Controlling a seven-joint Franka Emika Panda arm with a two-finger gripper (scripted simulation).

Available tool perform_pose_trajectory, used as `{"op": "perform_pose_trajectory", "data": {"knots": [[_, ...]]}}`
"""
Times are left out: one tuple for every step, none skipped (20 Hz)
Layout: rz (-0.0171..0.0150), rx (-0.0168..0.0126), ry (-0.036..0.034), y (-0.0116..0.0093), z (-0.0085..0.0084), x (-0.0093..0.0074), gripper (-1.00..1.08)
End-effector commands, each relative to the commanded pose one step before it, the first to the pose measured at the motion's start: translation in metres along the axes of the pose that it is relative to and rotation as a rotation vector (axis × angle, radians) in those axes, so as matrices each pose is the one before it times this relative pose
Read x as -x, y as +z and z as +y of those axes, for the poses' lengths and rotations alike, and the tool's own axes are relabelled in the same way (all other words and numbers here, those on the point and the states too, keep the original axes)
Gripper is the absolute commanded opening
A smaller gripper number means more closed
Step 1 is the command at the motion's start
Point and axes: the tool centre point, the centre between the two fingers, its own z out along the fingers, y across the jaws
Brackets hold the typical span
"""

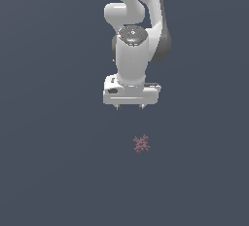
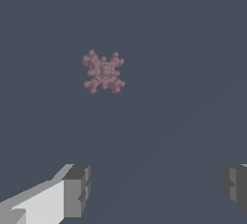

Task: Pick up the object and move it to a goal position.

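The object [image 1: 141, 143] is probably very light and stiff, because it is a tiny lump with hard-looking spikes. I judge that it will not bend under the fingers, but it can roll or slip away if only one spike is touched. The best place to hold it is across its middle body, so that the pads close between the arms of the cluster and not on their tips.

It is a dull reddish-pink cluster [image 2: 103, 72], shaped a little like a cross, with many small rounded bumps. It is much smaller than the gripper [image 1: 129, 106].

The object lies alone on the plain dark grey floor [image 1: 48, 171], nothing beside it. The gripper hangs above the floor, apart from the object and not over it. Its fingers [image 2: 76, 190] stand wide apart and hold nothing.

No goal marker is visible.
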Motion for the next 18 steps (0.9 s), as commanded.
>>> {"op": "perform_pose_trajectory", "data": {"knots": [[0.00000, 0.00000, 0.00000, 0.00000, 0.00001, 0.00000, 1.00], [0.00000, 0.00000, 0.00000, 0.00005, -0.00014, 0.00002, 1.00], [-0.00045, -0.00054, -0.00068, 0.00040, -0.00072, -0.00002, 1.00], [-0.00065, -0.00078, -0.00094, 0.00061, -0.00110, -0.00002, 1.00], [-0.00080, -0.00094, -0.00116, 0.00079, -0.00146, -0.00002, 1.00], [-0.00108, -0.00126, -0.00158, 0.00106, -0.00191, -0.00005, 1.00], [-0.00122, -0.00140, -0.00180, 0.00124, -0.00223, -0.00009, 1.00], [-0.00108, -0.00121, -0.00162, 0.00113, -0.00198, -0.00012, 1.00], [-0.00092, -0.00100, -0.00140, 0.00096, -0.00161, -0.00016, 1.00], [-0.00065, -0.00068, -0.00101, 0.00071, -0.00116, -0.00017, 1.00], [0.00000, 0.00000, 0.00000, 0.00023, -0.00039, -0.00011, 1.00], [-0.00032, -0.00030, -0.00054, 0.00030, -0.00041, -0.00015, 1.00], [0.00000, 0.00000, 0.00000, -0.00004, 0.00013, -0.00003, 1.00], [0.00032, 0.00030, 0.00054, -0.00042, 0.00053, 0.00027, 1.00], [0.00000, 0.00000, 0.00000, -0.00029, 0.00011, 0.00046, 1.00], [0.00000, 0.00000, 0.00000, -0.00013, 0.00000, 0.00025, 1.00], [0.00000, 0.00000, 0.00000, 0.00005, -0.00004, -0.00007, 1.00], [0.00000, 0.00000, 0.00000, 0.00023, -0.00005, -0.00040, 1.00]]}}
